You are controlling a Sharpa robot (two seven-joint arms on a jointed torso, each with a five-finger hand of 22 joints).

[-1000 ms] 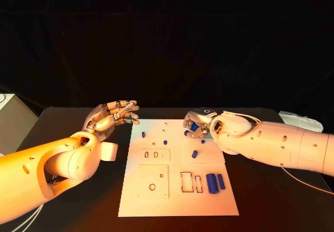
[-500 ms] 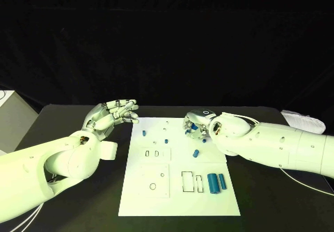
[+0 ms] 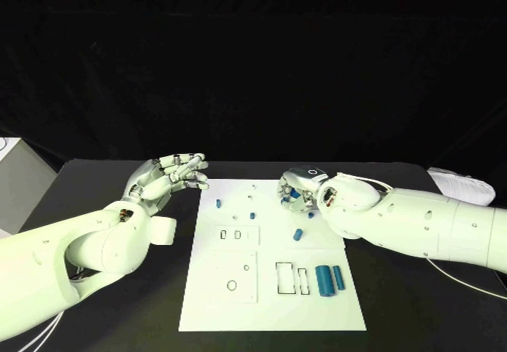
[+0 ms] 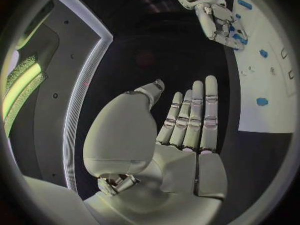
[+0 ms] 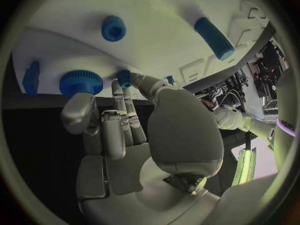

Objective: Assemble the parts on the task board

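Observation:
The white task board lies mid-table. My right hand hovers low over its far right part, its thumb and fingers pinching a small blue piece next to a blue knurled round part that stands near the board's edge. Beside it are a blue peg and a blue cylinder. Small blue pieces lie at the far left, centre and right. Two larger blue cylinders rest near the right edge. My left hand hangs off the far left corner, fingers apart and holding nothing.
Rectangular slots and a square plate with a hole mark the board's left half. A white box sits at the table's left edge and a white bundle at the far right. White cable trails under my right arm.

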